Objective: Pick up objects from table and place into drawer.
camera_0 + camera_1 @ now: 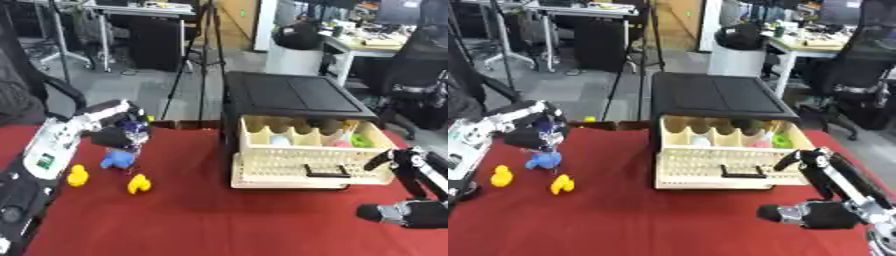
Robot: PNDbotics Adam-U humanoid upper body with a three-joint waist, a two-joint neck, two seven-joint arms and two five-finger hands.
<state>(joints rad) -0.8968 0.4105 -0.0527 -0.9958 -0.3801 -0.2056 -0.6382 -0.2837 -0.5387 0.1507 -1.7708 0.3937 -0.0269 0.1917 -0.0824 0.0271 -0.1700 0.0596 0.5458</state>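
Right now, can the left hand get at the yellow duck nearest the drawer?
Not right now. The left hand is already holding something, well above the blue toy, though that yellow duck sits on open red cloth beside it with nothing between; a second duck lies further left.

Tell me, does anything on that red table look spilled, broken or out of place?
Nothing stands out. The cream drawer is pulled open on purpose, with small coloured things inside. Two yellow toys sit apart on the red cloth, and the left hand is holding something well above a blue toy.

Grey floor [140, 85], desks [144, 10], tripod [206, 55], black office chair [420, 75].
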